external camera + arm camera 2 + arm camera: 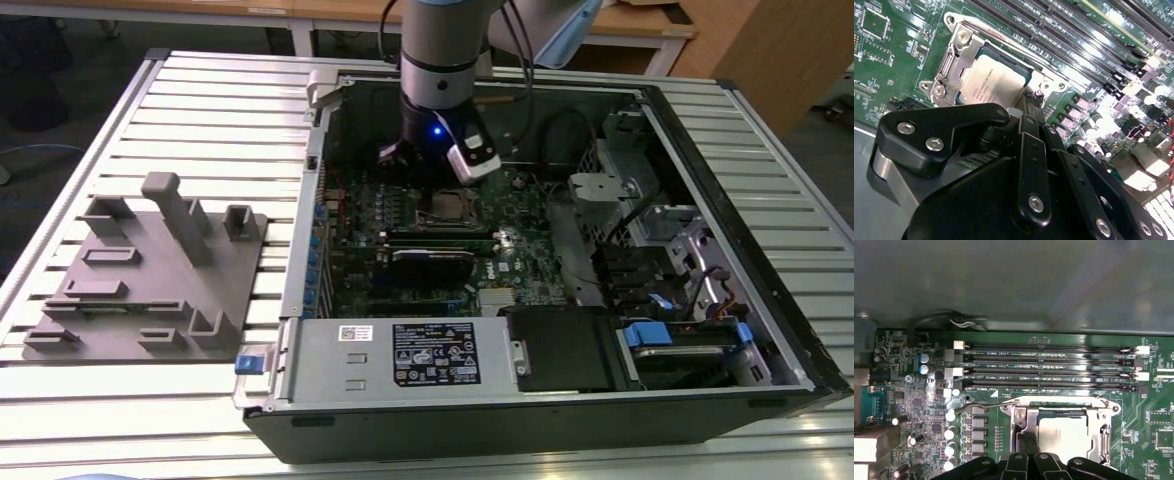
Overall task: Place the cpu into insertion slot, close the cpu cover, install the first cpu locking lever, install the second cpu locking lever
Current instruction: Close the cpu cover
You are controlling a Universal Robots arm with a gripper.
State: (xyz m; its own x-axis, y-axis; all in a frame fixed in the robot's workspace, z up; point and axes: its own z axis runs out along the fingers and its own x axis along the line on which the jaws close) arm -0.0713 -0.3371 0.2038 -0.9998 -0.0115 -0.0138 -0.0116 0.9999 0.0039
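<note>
The cpu (991,82) (1061,432), with a dull silver top, lies seated in the insertion slot (450,210) on the green board. The cpu cover (956,55) (1104,432), a silvery frame, lies flat around the cpu. My gripper (1026,439) (1030,102) (430,180) is low over the slot's edge, its dark fingers together at a corner of the frame. I cannot tell whether they touch the frame, but they hold nothing. A thin wire locking lever (985,405) runs along the slot's side by the memory slots and sticks out past it.
Long black memory slots (1044,365) lie close beside the socket. Capacitors (949,432) stand near it. The grey power-supply box (400,352), a drive bay with blue tabs (643,335) and the case walls (314,200) hem in the board. A grey fixture plate (147,280) lies outside the case.
</note>
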